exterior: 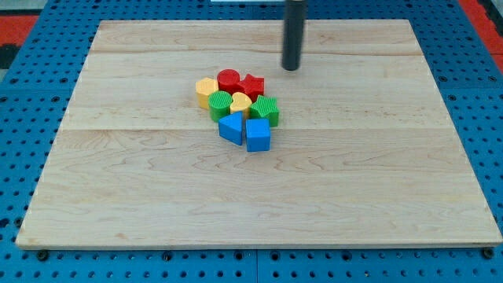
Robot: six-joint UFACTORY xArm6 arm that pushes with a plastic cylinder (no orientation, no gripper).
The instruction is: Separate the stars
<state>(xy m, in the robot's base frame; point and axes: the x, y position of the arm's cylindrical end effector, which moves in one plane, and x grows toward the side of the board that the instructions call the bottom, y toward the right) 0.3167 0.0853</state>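
Observation:
Several blocks sit packed in one cluster near the board's middle. A red star is at the cluster's top right, touching a red cylinder to its left. A green star lies just below the red star, at the cluster's right edge. Between them is a yellow heart. A yellow hexagon-like block and a green rounded block are on the left. A blue triangle-like block and a blue cube are at the bottom. My tip stands above and right of the red star, apart from it.
The wooden board lies on a blue pegboard table. The board's edges run close to the view's left, right and bottom sides.

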